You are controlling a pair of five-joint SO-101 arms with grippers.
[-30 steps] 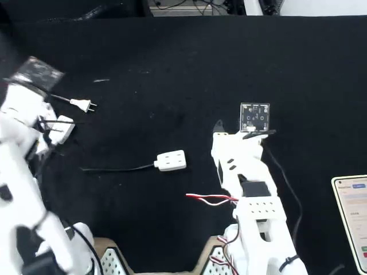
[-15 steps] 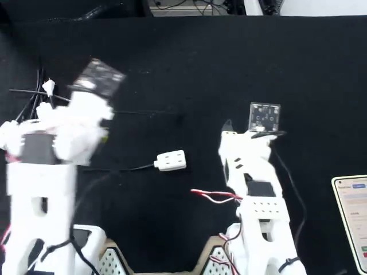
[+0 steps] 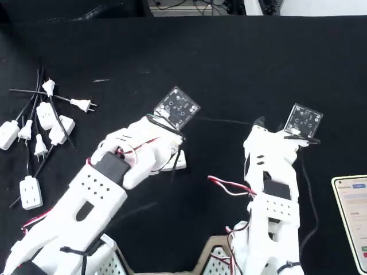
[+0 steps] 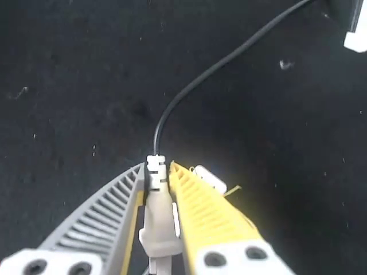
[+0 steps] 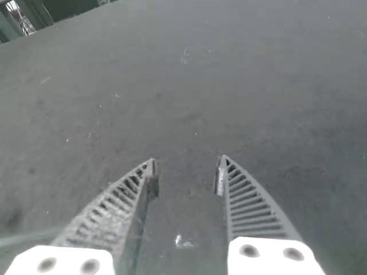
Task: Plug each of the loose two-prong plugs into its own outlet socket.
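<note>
Holding a white plug (image 4: 155, 229) clamped tight in its jaws, left gripper (image 4: 157, 168) hovered at the outlet socket (image 3: 181, 162), right gripper (image 5: 184, 172) gaped empty; insertion step, next probably needed prongs lined up with slots.

White two-prong plug (image 4: 157, 223), black cord (image 4: 229, 57), between left pincer (image 4: 157, 167) fingers.
</note>
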